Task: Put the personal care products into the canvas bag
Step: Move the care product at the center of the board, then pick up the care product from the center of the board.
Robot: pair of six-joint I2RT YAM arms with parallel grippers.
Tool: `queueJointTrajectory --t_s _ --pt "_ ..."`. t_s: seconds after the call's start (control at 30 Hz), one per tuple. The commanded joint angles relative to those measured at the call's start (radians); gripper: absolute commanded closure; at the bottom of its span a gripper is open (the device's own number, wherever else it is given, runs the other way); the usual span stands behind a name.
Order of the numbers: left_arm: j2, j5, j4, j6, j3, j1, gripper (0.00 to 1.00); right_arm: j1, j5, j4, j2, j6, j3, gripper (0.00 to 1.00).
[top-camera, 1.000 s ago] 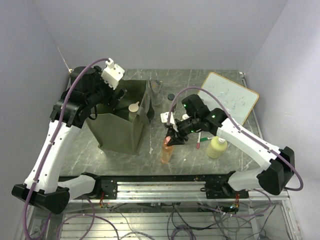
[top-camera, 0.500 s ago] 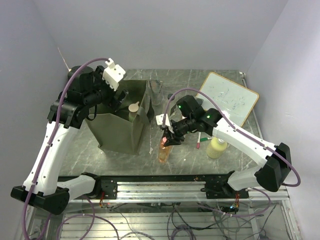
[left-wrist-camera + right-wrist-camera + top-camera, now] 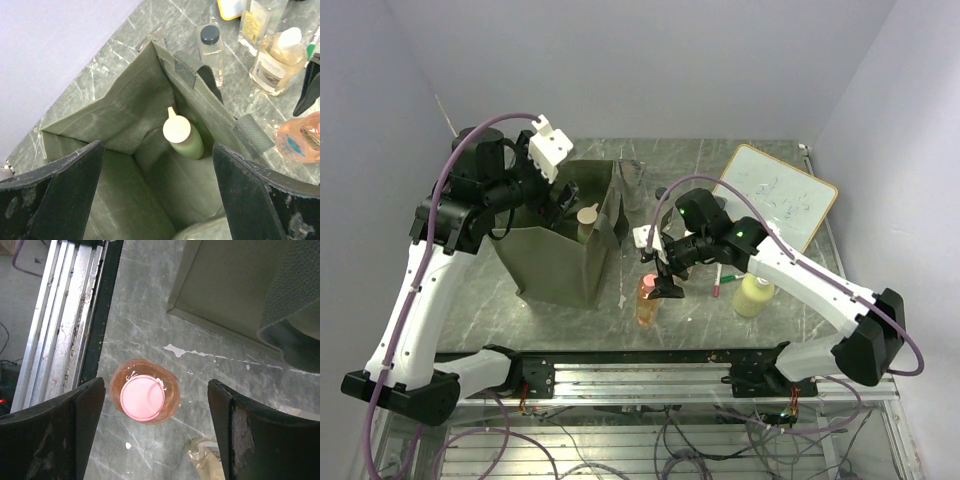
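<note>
The olive canvas bag (image 3: 555,262) stands open at the left. Inside it a pale green bottle with a beige cap (image 3: 588,216) stands by the right side, and it also shows in the left wrist view (image 3: 181,137). My left gripper (image 3: 558,198) hangs open and empty over the bag's mouth (image 3: 157,146). An orange bottle with a pink cap (image 3: 647,299) stands upright right of the bag. My right gripper (image 3: 666,280) is open above it, its fingers either side of the cap (image 3: 144,397) without touching. A pale yellow bottle (image 3: 753,295) stands further right.
A clear bottle with a dark cap (image 3: 210,44), an amber bottle with a white cap (image 3: 277,56) and another clear bottle (image 3: 257,17) stand behind the bag's right side. The whiteboard (image 3: 778,197) lies at the back right, with marker pens (image 3: 717,281) near it. The metal rail (image 3: 60,325) runs along the near edge.
My right gripper has shifted a little left, staying over the orange bottle, which sits slightly further left. My left gripper has moved slightly up and to the right over the bag.
</note>
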Motion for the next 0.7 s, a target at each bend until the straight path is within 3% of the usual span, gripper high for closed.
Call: queueJointTrajectory --t_s 0.0,0.13,0.33,0.5,0.67 --pt "0.025 0.116 -0.043 0.014 0.085 0.004 0.01 -0.003 0.022 0.017 -0.075 0.019 0.026 0.16" --pt "0.051 0.129 -0.071 0.037 0.122 -0.054 0.01 -0.088 0.023 -0.009 -0.133 0.015 0.046 0.16" --pt "0.101 0.117 -0.125 0.090 0.140 -0.220 0.00 -0.339 -0.120 0.004 -0.226 0.082 0.053 0.16" --pt "0.131 0.196 -0.138 0.114 0.122 -0.344 0.01 -0.583 -0.240 0.069 -0.295 0.183 0.003 0.16" --pt "0.174 0.191 -0.165 0.187 0.059 -0.464 0.01 -0.746 -0.249 0.103 -0.319 0.224 -0.037 0.16"
